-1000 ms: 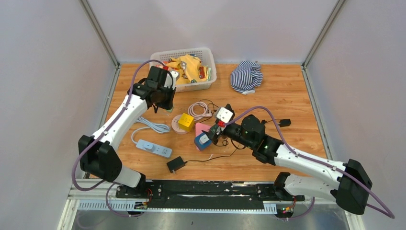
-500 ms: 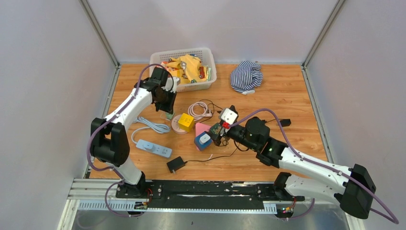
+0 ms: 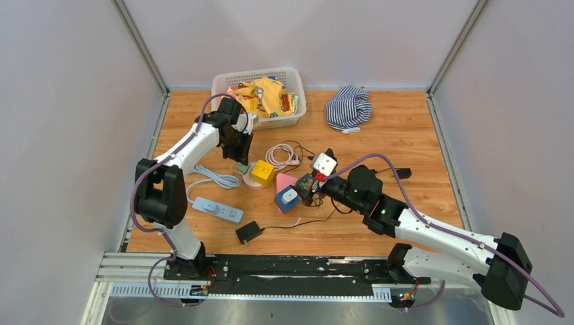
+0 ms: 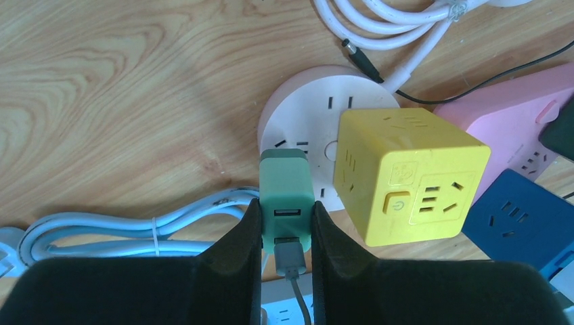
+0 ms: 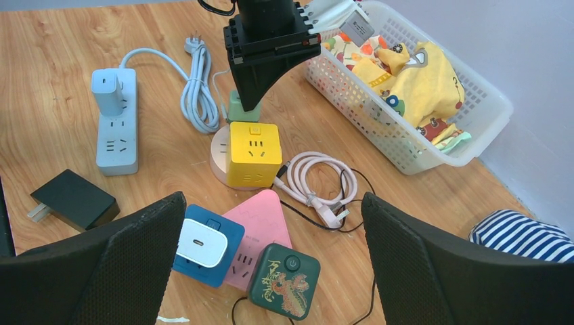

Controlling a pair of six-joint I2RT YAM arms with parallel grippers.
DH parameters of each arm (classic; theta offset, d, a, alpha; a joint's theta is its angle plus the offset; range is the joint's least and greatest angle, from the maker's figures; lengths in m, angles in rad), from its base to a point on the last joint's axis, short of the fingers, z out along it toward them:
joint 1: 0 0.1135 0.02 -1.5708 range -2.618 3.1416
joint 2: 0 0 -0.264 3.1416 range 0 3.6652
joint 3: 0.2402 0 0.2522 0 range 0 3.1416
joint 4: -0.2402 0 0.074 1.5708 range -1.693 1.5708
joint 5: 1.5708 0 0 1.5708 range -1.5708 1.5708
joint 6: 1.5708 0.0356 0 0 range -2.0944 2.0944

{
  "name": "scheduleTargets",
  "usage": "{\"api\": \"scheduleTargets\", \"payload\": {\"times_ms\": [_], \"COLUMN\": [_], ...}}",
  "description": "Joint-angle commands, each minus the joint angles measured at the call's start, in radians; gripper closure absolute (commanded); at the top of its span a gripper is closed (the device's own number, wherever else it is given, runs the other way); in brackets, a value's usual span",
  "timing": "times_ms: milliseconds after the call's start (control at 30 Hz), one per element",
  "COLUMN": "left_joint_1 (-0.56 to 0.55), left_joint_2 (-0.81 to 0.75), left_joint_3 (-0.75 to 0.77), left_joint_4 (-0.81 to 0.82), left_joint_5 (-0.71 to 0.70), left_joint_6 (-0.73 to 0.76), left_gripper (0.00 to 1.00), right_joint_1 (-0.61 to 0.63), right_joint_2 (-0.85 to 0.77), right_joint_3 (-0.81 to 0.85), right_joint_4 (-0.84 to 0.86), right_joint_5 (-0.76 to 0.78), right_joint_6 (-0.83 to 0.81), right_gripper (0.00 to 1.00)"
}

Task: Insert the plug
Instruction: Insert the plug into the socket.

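l gripper [image 4: 286, 210] pinched tight, r gripper [image 5: 271, 203] wide open

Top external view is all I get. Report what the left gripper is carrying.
Observer: The left wrist view shows the left gripper shut on a green charger, with a cable plugged into its USB port.
Operator: Give me its position against the round socket.
Observer: It sits over the round socket at its rim, close beside the yellow cube. I cannot tell whether its prongs are in.
Operator: Now the right gripper.
Observer: The right wrist view shows the right gripper wide open and empty.
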Motion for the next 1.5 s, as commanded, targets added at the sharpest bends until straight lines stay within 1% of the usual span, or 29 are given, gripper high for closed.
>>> {"api": "scheduleTargets", "payload": {"times_ms": [0, 233, 567, 767, 1000, 1467], "left_joint_1": [0.001, 0.001, 0.000, -0.003, -0.008, -0.014], "left_joint_2": [0.020, 0.034, 0.069, 0.076, 0.047, 0.040], "left_joint_3": [0.001, -0.003, 0.017, 0.025, 0.034, 0.037], "left_joint_4": [-0.003, -0.003, -0.001, -0.001, 0.002, 0.009], "left_joint_5": [0.044, 0.082, 0.088, 0.068, 0.036, 0.029], "left_joint_6": [0.013, 0.010, 0.012, 0.011, 0.004, -0.008], "left_gripper": [1.00, 1.00, 1.00, 1.00, 1.00, 1.00], "right_joint_1": [0.001, 0.002, 0.002, 0.002, 0.002, 0.002], "right_joint_2": [-0.018, -0.021, -0.031, -0.041, -0.041, -0.028], "right_joint_3": [-0.015, -0.020, -0.026, -0.034, -0.037, -0.033], "right_joint_4": [0.002, 0.002, 0.002, 0.003, 0.002, 0.007], "right_joint_5": [0.012, 0.014, 0.015, 0.017, 0.017, 0.014], "right_joint_6": [0.001, -0.001, -0.003, -0.004, -0.005, -0.004], "right_gripper": [0.00, 0.00, 0.00, 0.00, 0.00, 0.00]}}
